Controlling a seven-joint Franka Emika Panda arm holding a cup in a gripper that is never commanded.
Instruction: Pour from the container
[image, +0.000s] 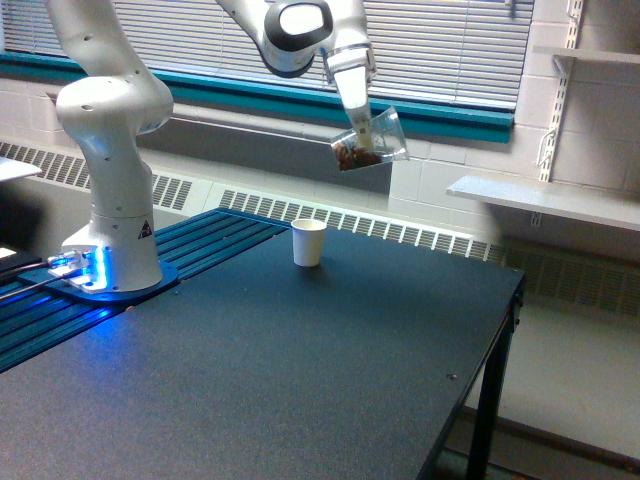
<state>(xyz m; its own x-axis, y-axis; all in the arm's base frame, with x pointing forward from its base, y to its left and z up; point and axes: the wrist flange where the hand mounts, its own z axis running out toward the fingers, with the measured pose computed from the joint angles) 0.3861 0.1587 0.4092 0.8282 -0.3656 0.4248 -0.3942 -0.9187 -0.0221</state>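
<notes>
Exterior view has the claw (358, 128) up high near the top middle of the frame, clamped on the clear cup (372, 142), so it's holding that and nothing else. You can't really make out the separate fingers, they blend into the plastic. That cup is tipped over a good way, mouth pointing toward the exterior view's right and the bottom end sitting lower toward the left, with the brown granular bits (352, 157) piled in that low end. It hangs in the air well above the table (300, 380), in front of the window blinds (440, 40) and the teal sill.

Below it and off to the exterior view's left, a little white paper cup (308, 242) stands upright near the far edge of the dark table, well apart from the clear cup. The arm's white base (110, 190) sits on the exterior view's left with a blue glow at its foot, next to some blue slatted rails (190, 250)
</notes>
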